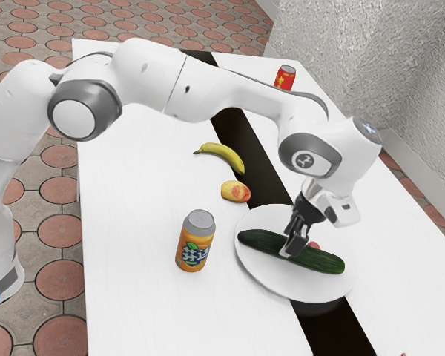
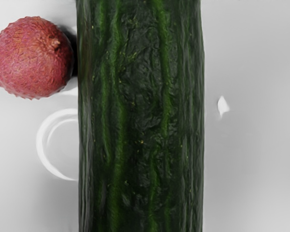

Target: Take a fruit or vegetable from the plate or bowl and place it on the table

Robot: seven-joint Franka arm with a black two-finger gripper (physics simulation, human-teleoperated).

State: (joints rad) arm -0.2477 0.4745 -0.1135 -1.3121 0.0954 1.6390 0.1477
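My gripper (image 1: 295, 243) is down at the middle of a long dark green cucumber (image 1: 325, 260), which lies across the white plate (image 1: 271, 279). Whether it holds the cucumber I cannot tell. A small reddish-pink round fruit (image 1: 314, 245) sits on the plate beside the cucumber, partly hidden by it. In the wrist view the cucumber (image 2: 141, 116) runs large and close under my hand, with the bumpy pink fruit (image 2: 33, 58) beside it on the plate (image 2: 256, 159).
A yellow banana (image 1: 224, 155) and a yellow-red fruit (image 1: 236, 191) lie on the white table (image 1: 126, 259) near the plate. An orange can (image 1: 195, 241) stands close to the plate's rim. Farther back is a red can (image 1: 285, 78), just beyond the arm.
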